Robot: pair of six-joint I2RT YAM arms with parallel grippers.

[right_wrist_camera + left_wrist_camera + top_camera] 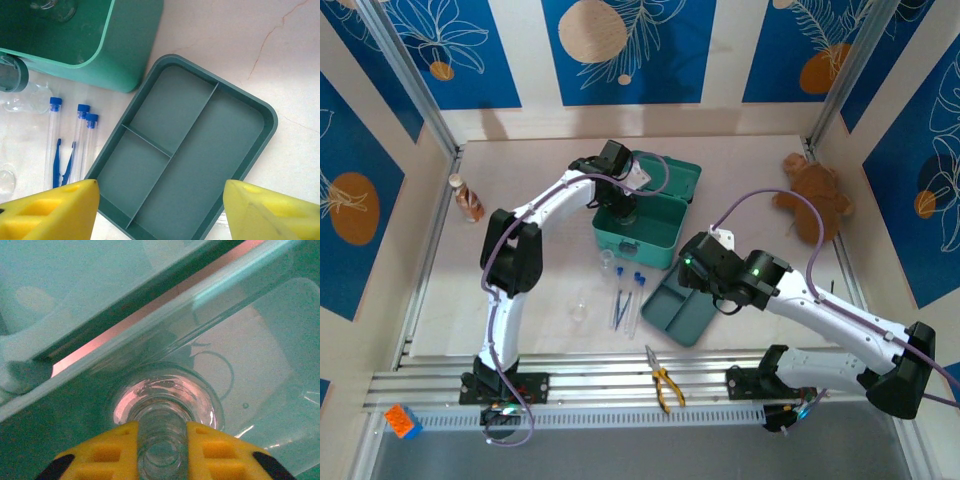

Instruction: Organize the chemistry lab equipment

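Left jaws: you have them closed on the neck of a flask (165,395), with a yellow finger (112,452) against the glass on each side. The flask stands upright, low inside the open teal box (660,240). You can't tell whether its base rests on the box floor.

Right jaws: wide open and holding nothing. They hang over the tray (265,115), and both yellow tips show at the bottom of the wrist view. The tray has three compartments and lies flat on the desk (540,290), just beside the box's front right corner.

Loose glassware, left of the tray:
- Three blue-capped tubes (80,140) lie side by side on the desk, caps toward the box.
- Blue tweezers (62,165) lie among the tubes.
- A second flask (20,95) lies just beside the box front.
- A small clear glass piece (582,308) sits near the tubes, on their left. It is too faint to name.

Off to the sides:
- Pliers (663,388) lie at the near edge, between the two arm bases.
- A plush (815,195) lies far right, well apart from the glass.
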